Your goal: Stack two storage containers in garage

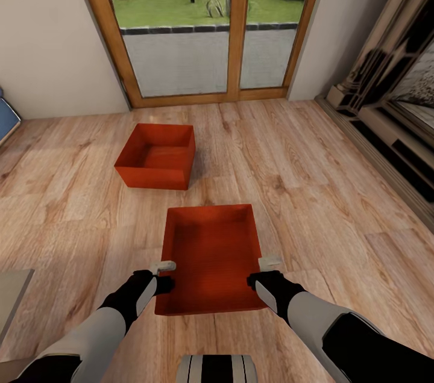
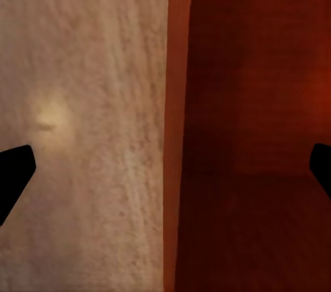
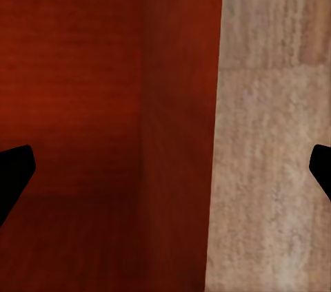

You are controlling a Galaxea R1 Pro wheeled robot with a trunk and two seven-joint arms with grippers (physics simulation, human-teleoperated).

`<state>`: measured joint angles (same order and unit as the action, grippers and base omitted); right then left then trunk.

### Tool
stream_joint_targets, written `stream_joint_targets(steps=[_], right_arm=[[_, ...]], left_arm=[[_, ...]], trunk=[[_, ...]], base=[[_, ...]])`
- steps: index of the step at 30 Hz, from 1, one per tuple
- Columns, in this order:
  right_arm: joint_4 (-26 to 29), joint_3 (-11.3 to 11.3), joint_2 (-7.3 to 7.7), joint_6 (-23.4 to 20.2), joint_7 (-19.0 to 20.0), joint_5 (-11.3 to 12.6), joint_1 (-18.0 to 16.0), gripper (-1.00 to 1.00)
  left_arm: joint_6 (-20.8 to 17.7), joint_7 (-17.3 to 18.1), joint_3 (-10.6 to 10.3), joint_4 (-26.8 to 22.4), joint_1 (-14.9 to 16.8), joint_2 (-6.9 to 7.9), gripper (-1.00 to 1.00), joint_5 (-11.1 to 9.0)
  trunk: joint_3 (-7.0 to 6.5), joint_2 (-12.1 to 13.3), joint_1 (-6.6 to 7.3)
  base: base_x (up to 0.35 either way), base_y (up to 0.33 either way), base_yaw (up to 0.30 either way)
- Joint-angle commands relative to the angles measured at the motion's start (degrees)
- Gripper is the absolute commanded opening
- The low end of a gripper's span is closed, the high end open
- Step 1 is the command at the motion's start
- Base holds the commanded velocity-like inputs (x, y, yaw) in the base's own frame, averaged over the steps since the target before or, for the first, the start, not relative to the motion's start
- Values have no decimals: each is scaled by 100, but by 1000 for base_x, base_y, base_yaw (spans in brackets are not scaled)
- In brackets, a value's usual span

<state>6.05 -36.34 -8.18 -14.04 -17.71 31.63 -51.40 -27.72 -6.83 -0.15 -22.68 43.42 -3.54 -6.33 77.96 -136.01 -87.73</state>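
Two orange-red storage containers sit on the living room's light wood-plank floor. The near container [image 1: 212,256] lies right in front of me; the far one [image 1: 158,156] stands further off to the left. My left gripper [image 1: 164,274] hangs over the near container's left wall [image 2: 178,127], open, one finger [image 2: 14,175] outside and one inside. My right gripper [image 1: 266,271] is over its right wall [image 3: 181,133], also open and straddling it. In both wrist views the fingers stand well apart from the wall.
Wood-framed glass doors [image 1: 211,28] close off the far side. A dark, ornate fixture [image 1: 392,100] lines the right wall. A blue sofa edge [image 1: 6,118] shows at far left, and a table corner [image 1: 12,292] at lower left.
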Motion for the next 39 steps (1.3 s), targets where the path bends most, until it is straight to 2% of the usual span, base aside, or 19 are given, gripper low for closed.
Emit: stream_joint_targets(steps=[1, 2, 3, 4, 26, 39], right_arm=[[11, -48, 1, -38, -31, 37, -1, 100], [13, -48, 1, -38, -31, 37, -1, 100], [12, -48, 1, -38, -31, 37, -1, 100], [13, -48, 1, -38, -31, 37, -1, -100], [17, -48, 10, -38, -31, 37, -1, -100], [16, -48, 10, -35, -31, 37, -1, -100]], left_arm=[[-29, -39, -3, -8, 0, -3, 100, -61], [-30, -39, -3, -6, 0, -3, -100, -61], [-32, -39, -3, -1, 0, -4, -100, -63], [-36, -38, -7, 17, 0, -5, -100, -63], [30, -75, -3, -26, 0, -6, -100, -60], [21, -91, -3, -17, 0, 3, -100, -60]], trunk=[[4, -1, 1], [4, -1, 1], [4, -1, 1], [4, -1, 1], [4, -1, 1], [-230, 520, 286]], base=[[0, 0, 0], [0, 0, 0], [0, 0, 0], [0, 0, 0], [0, 0, 0], [0, 0, 0]])
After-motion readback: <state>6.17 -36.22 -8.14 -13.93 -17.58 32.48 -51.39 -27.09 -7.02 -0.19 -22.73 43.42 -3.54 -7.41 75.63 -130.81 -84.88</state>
